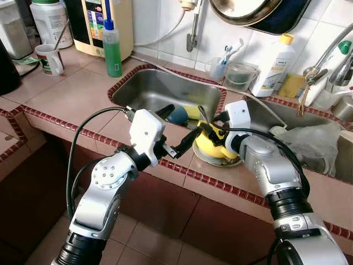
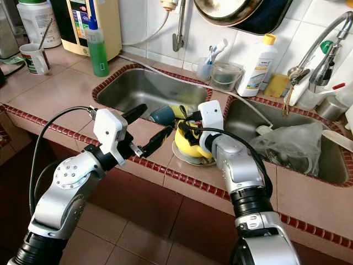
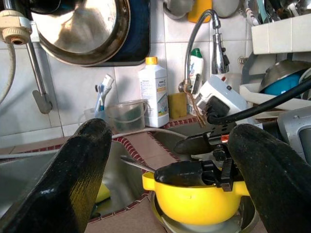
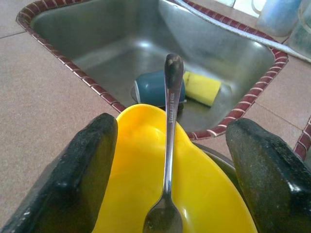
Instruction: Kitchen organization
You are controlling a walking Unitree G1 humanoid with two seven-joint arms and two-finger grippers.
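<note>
Right wrist view puts me directly over the yellow bowl (image 4: 160,184), with a stainless spoon (image 4: 169,145) lying in it, handle pointing toward the far sink basin (image 4: 97,43). My right gripper (image 4: 167,170) has its fingers spread wide, one on each side of the bowl, gripping nothing. From the head cameras the bowl sits on a metal plate (image 1: 205,157) on the tiled strip of counter (image 1: 71,94) between the two basins, near the front edge. My left gripper (image 1: 177,131) hovers just left of it, fingers also parted and empty. A blue cup (image 4: 155,87) and a yellow sponge (image 4: 201,87) lie in the left basin.

I judge the bowl to be light, rigid plastic with a smooth, possibly wet wall, so a squeeze across the full body may slip. I'd pinch the rim, one finger inside and one outside. The spoon is loose and will slide or tip out if I tilt, so I'd lift it first by its thin handle.
</note>
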